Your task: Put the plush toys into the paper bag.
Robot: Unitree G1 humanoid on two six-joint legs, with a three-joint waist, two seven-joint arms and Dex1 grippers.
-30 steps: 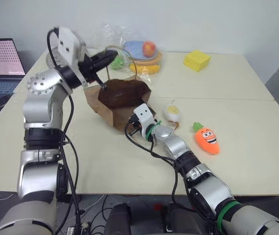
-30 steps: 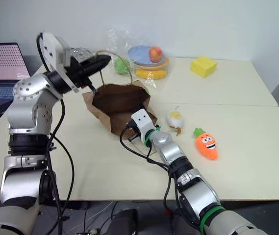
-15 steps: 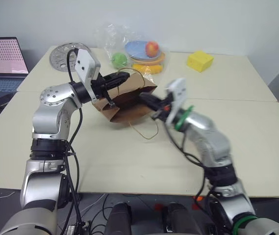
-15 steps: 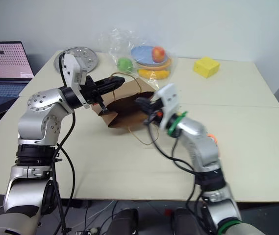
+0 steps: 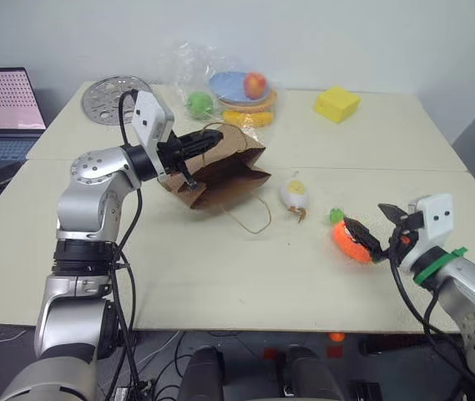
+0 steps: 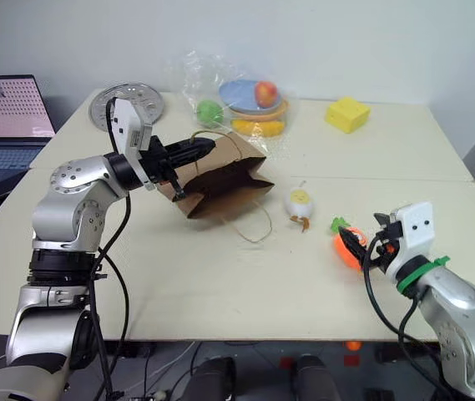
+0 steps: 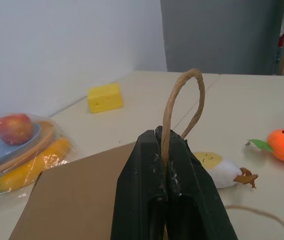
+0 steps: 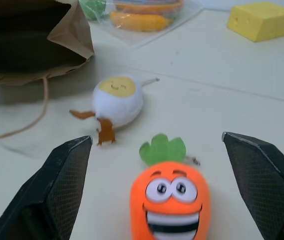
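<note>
Left gripper [image 7: 167,165] fingers clamped on paper bag [image 5: 220,171] handle; right gripper [image 8: 164,165] fingers wide apart, above carrot toy [image 8: 170,200] on desk [image 5: 220,267].

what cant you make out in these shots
- Inside of the paper bag: dark in the right wrist view, its mouth turned away in the eye views.
- Carrot plush: face hidden by the right hand in the eye views.
- Fruit in the clear plastic bag: blurred by crinkled film.
- Laptop: cut off by the frame edge.

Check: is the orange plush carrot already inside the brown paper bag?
No, the orange plush carrot lies on the table below the open right gripper's fingers.
</note>
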